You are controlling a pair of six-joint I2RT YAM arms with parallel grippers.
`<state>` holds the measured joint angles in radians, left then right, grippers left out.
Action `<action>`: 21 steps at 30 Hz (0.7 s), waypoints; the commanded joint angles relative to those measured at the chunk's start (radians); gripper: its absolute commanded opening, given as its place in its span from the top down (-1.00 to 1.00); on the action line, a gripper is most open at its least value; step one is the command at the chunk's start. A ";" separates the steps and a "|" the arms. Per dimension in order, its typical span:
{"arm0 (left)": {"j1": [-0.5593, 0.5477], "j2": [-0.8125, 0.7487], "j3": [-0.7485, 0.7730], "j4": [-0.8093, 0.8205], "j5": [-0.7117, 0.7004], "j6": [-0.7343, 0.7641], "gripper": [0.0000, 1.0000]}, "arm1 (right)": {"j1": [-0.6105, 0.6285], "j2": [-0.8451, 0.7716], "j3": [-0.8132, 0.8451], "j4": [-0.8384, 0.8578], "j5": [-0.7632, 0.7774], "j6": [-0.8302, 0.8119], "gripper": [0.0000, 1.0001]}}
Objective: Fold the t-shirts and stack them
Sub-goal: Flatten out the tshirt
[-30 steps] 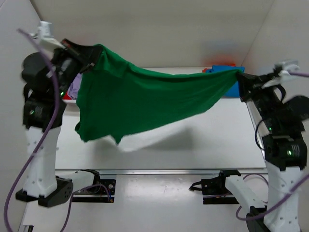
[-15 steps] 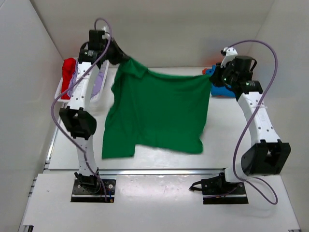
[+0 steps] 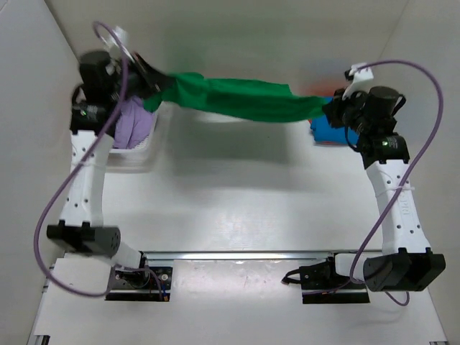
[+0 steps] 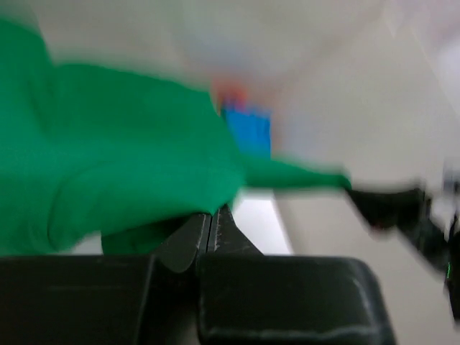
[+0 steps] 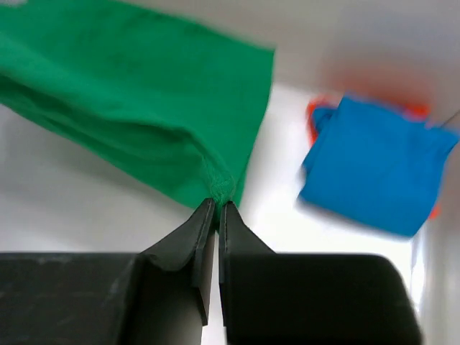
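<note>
The green t-shirt point(image 3: 237, 100) hangs stretched in the air between your two pincers. Your left gripper point(image 4: 213, 214) is clenched on one end and your right gripper point(image 5: 217, 204) on the other. The blue t-shirt point(image 5: 374, 172) lies just beyond the right one.

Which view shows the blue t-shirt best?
Right wrist: the blue t-shirt lies in clear view, unobstructed. Top external shows only a part beside the right gripper; left wrist, a blurred patch.
</note>
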<state>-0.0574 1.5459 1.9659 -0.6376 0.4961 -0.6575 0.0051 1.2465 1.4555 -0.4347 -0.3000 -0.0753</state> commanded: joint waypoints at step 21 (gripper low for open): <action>-0.121 -0.533 -1.398 0.073 -0.095 0.056 -0.50 | -0.103 -0.018 -0.610 -0.256 -0.057 0.121 1.00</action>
<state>-0.1791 1.0355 0.5655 -0.5343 0.4698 -0.6384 -0.0994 1.2377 0.8444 -0.7181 -0.3431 0.0147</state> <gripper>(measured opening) 0.750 0.019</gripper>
